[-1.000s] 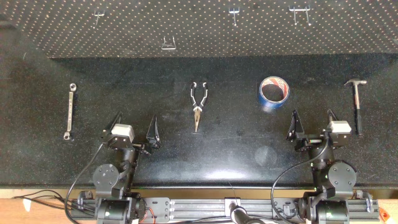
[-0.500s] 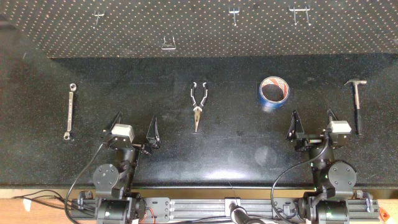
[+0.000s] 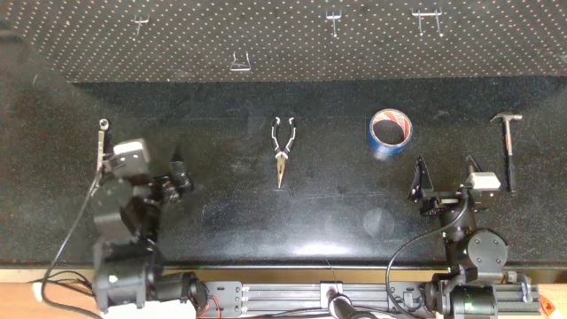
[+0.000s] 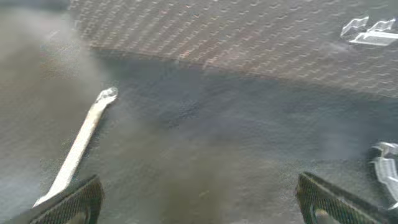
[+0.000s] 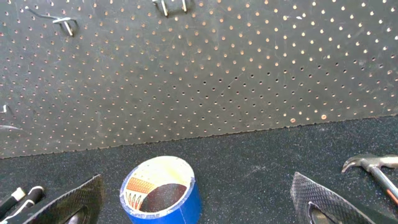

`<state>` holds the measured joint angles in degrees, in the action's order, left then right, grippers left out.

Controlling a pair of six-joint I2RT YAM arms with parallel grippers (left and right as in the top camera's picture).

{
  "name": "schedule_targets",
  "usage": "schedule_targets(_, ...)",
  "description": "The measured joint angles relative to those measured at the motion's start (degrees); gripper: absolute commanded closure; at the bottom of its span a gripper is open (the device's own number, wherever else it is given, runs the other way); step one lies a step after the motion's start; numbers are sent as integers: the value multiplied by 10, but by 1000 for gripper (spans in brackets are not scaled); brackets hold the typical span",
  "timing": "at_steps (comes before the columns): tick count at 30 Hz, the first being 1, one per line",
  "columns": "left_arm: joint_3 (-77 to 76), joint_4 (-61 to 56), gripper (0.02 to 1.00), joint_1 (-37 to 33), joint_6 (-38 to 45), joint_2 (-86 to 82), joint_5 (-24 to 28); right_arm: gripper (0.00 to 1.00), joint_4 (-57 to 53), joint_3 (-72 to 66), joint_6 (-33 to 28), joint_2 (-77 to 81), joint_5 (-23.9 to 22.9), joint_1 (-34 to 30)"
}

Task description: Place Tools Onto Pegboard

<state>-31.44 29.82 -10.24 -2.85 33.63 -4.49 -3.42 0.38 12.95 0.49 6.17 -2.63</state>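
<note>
- Left pincer [image 4: 198,208]: fingers spread wide, holding nothing; near the desk's [image 3: 337,208] left edge, one finger just beside the wrench [image 4: 79,148].
- Right pincer [image 5: 198,208]: spread wide, empty; near the front edge, towards the right.
- Wrench: flat, by the left edge.
- Pliers [image 3: 282,146]: flat, mid-desk.
- Blue tape roll [image 5: 161,193]: right of centre.
- Hammer [image 3: 508,146]: flat, by the right edge.
- Pegboard [image 3: 266,35]: along the far edge, fitted with metal hooks [image 3: 240,62].

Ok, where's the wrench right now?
In the top view the wrench lies at the far left of the black mat, well left of the pliers; the open left tool sits right beside it.
</note>
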Motion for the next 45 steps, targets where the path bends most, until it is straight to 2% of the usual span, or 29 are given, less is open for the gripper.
schedule_targets(2,-48,68,27,-37,34,55,-75,25,0,0,0,0,0,0)
schedule_targets(4,-69,109,25,-70,115,97,-112,25,0,0,0,0,0,0)
schedule_targets(8,-70,127,25,-134,264,134,-100,25,0,0,0,0,0,0)
schedule_targets(10,-75,151,25,-165,330,134,-64,25,0,0,0,0,0,0)
schedule_targets(11,-85,206,25,-194,349,134,-19,27,0,0,0,0,0,0)
schedule_targets(12,-88,231,20,-218,359,133,13,25,0,0,0,0,0,0)
schedule_targets(14,-89,233,25,-225,340,145,44,25,0,0,0,0,0,0)
schedule_targets(20,-90,232,25,-309,311,186,74,25,0,0,0,0,0,0)
schedule_targets(24,-96,165,25,-375,317,234,127,25,0,0,0,0,0,0)
schedule_targets(27,-117,137,25,-379,353,294,167,25,0,0,0,0,0,0)
schedule_targets(31,-223,129,23,-379,380,424,198,25,0,0,0,0,0,0)
schedule_targets(37,-337,136,18,-380,415,584,202,25,0,0,0,0,0,0)
schedule_targets(45,-349,131,20,-372,447,658,199,25,0,0,0,0,0,0)
